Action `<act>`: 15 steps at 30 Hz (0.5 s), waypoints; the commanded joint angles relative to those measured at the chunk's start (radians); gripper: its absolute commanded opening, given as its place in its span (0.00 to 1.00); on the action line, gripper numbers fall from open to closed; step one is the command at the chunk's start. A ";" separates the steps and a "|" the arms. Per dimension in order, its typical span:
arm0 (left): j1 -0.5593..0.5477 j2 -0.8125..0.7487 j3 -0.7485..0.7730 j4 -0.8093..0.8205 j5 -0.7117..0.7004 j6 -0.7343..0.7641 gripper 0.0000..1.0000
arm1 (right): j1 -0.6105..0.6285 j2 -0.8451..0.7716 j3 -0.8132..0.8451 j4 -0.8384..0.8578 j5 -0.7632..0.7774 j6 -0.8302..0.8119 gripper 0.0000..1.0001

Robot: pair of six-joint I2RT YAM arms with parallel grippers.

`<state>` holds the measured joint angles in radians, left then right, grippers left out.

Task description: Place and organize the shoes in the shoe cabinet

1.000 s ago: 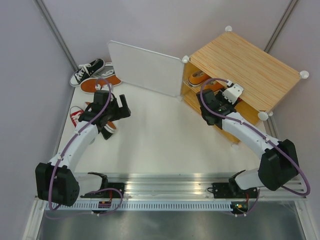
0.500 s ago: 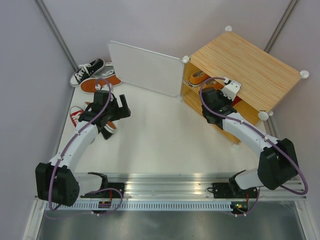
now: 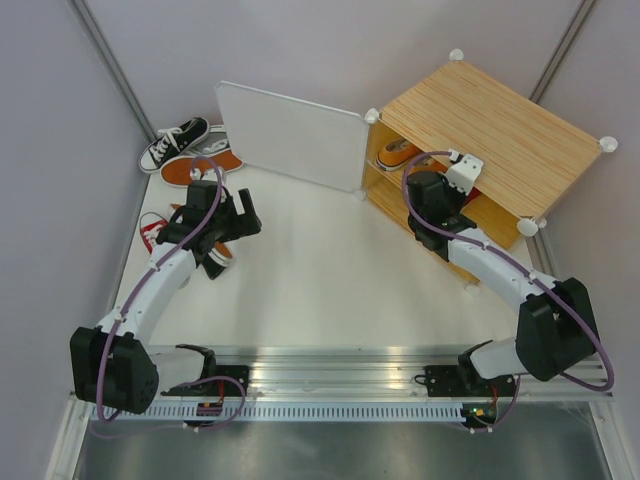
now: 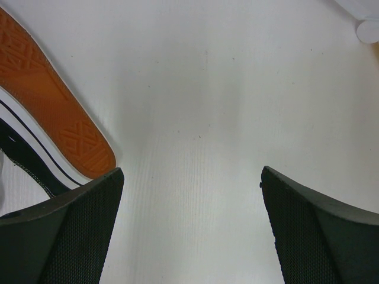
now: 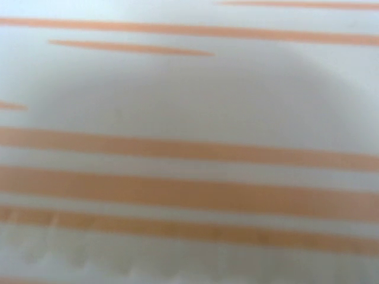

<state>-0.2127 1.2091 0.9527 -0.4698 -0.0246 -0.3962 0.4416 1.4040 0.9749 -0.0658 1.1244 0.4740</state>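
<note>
Firstly, red sneaker (image 3: 152, 230): lies at the left edge of the table (image 3: 320, 270), just beside the left arm's wrist.
Black sneaker (image 3: 176, 142): upright in the far left corner, white laces up, near the wall.
Orange sneaker (image 3: 200, 168): just in front of the black sneaker, toe toward the door.
Grey sneaker (image 3: 217, 141): behind the orange one and largely hidden; little more can be told.
Left gripper (image 4: 192, 201): held low over bare table, jaws spread wide with nothing between them.
Tipped black shoe (image 4: 59, 127): lies on its side just left of the left gripper, orange-brown sole facing the wrist camera, apart from both fingers (image 4: 77, 231).
Door panel (image 3: 290, 135): frosted white, swung wide open to the left of the cabinet, hinged at a corner knob (image 3: 371, 117).
Shoe cabinet (image 3: 500, 125): at the far right of the table, wood-grain top, open front turned toward the arms, white knobs on its corners.
Shelved orange shoe (image 3: 398, 153): already in the upper compartment, near the hinge side.
Right gripper (image 3: 422, 188): reaches into the cabinet's open front, just right of the shelved orange shoe, jaws closed. Its wrist camera gives only a blur of white with orange stripes, so whether anything is pinched, and which compartment it is in, cannot be told.
</note>
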 commanded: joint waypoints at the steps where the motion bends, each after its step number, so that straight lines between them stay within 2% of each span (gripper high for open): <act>1: 0.001 -0.034 0.032 0.008 -0.008 -0.023 1.00 | -0.003 0.019 0.044 0.155 -0.064 0.031 0.01; 9: 0.001 -0.036 0.031 0.007 -0.005 -0.023 1.00 | -0.023 0.023 0.012 0.184 -0.149 0.195 0.01; 15: 0.001 -0.037 0.031 0.005 -0.003 -0.023 1.00 | -0.027 0.009 -0.033 0.297 -0.238 0.180 0.01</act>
<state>-0.2127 1.1992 0.9527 -0.4702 -0.0246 -0.3962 0.4053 1.4239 0.9531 0.0418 1.0584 0.5980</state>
